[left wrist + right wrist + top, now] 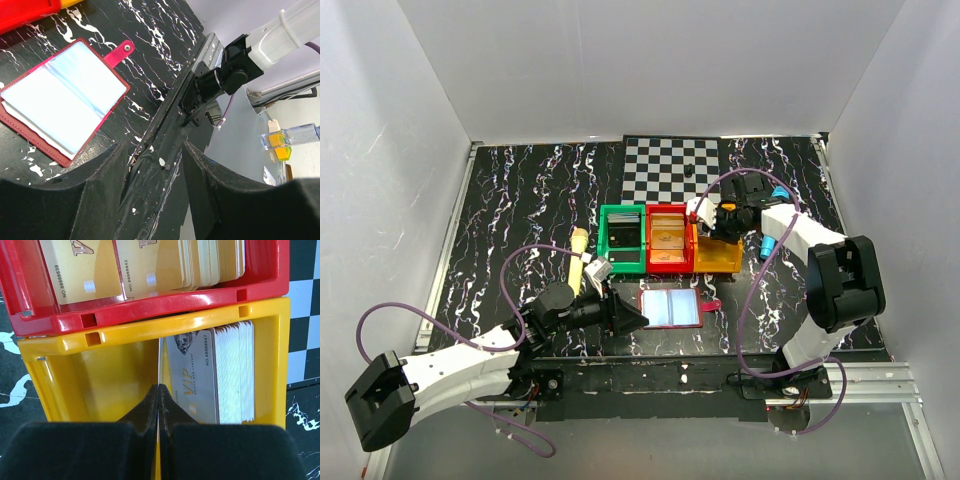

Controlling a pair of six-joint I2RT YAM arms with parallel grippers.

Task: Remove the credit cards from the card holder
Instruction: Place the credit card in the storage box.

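Note:
The card holder [669,308] [60,100] lies open and flat on the marbled table, pale blue-grey inside with a dark red border and a snap tab. My left gripper [638,320] [155,145] is open and empty, just left of the holder near the table's front edge. Over the yellow bin [718,262] [150,322], my right gripper [705,218] [159,386] is shut on a thin credit card [160,360] seen edge-on. That card stands upright beside a stack of silver VIP cards [220,375].
A red bin [670,238] [150,307] holding gold cards [150,265] sits between the yellow bin and a green bin [622,238]. A chessboard mat [670,170] lies behind them. A yellow cylinder [577,255] lies left of the green bin.

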